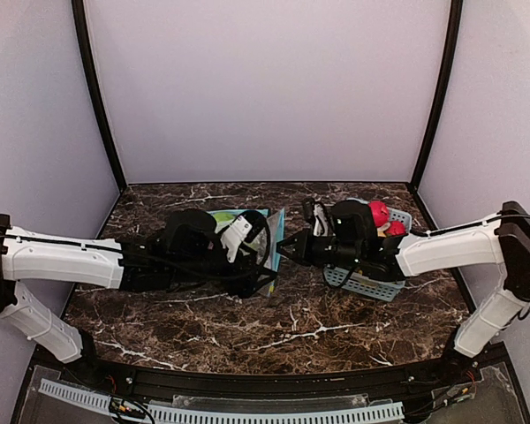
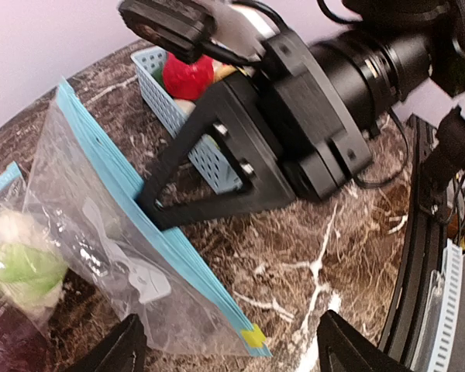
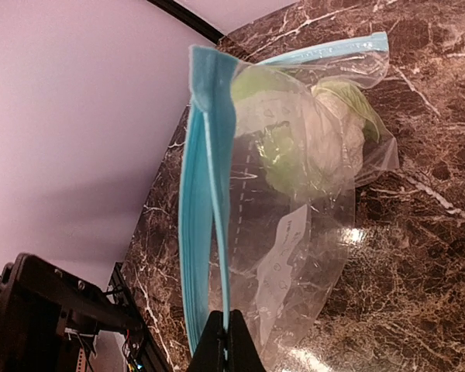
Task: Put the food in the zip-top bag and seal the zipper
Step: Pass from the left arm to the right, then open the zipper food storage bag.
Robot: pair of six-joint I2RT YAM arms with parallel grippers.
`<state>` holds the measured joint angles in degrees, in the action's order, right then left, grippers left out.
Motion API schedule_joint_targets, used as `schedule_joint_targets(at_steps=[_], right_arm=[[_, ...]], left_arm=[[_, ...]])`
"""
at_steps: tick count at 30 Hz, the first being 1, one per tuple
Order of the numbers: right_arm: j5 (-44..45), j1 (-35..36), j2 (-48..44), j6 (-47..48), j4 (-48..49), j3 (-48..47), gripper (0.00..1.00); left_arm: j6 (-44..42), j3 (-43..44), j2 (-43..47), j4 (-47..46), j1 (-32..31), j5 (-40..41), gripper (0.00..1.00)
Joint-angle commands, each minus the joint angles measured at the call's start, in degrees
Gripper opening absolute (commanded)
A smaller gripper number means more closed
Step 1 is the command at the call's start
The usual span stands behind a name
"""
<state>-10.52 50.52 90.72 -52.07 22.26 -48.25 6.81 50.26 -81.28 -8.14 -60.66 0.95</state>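
Right, the right tool (image 3: 226, 332) is clamped hard onto the blue zipper strip (image 3: 205, 194) of the zip-top bag (image 3: 294, 256), both black fingers pressed together with the strip pinched between them. From its own wrist camera, the strip runs straight up from the fingertips. At the far end the two blue edges split apart, one of them swinging off toward the right, so the mouth gapes there.

Inside the clear plastic sits a green-and-white cauliflower piece (image 3: 318, 124), tucked up near the open end. The bag's body drapes down onto the dark marble tabletop (image 2: 310, 256).

Over on the other side, the left tool (image 2: 226, 342) is spread wide, gripping nothing. One finger shows at each bottom corner of its wrist view, and the bag's lower corner with its small yellow tab (image 2: 253, 335) lies between them, touching neither.

That same view shows the right tool's fingers coming in from above and nipping the strip about midway along its length.

Behind the right arm, the light-blue basket (image 2: 159, 85) rests on the tabletop with a red piece of food (image 2: 187, 74) inside it and something pale beside it. From the top camera, both arms meet mid-table, the bag between them and the basket off to the right, near the back corner.
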Motion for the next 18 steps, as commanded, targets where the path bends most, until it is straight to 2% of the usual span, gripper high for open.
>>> schedule_joint_targets(at_steps=[1, 4, 12, 18], right_arm=[[-1.12, 0.38, -4.08, 9.68, -1.36, 0.46, 0.00], [0.46, 1.33, -5.43, 12.68, -3.25, 0.18, 0.00], [2.49, 3.35, -5.74, 16.74, -5.55, -1.49, 0.00], [4.28, 4.66, -4.60, 18.21, -7.76, -3.37, 0.00]], left_arm=[[8.83, 5.78, 2.20, 3.85, 5.97, -8.30, 0.76], [14.32, 6.48, 1.10, 2.68, 10.01, -12.76, 0.76], [17.64, 9.75, -4.12, 0.75, 12.41, -17.03, 0.78], [17.45, 11.12, -6.88, 1.24, 12.88, -17.38, 0.79]])
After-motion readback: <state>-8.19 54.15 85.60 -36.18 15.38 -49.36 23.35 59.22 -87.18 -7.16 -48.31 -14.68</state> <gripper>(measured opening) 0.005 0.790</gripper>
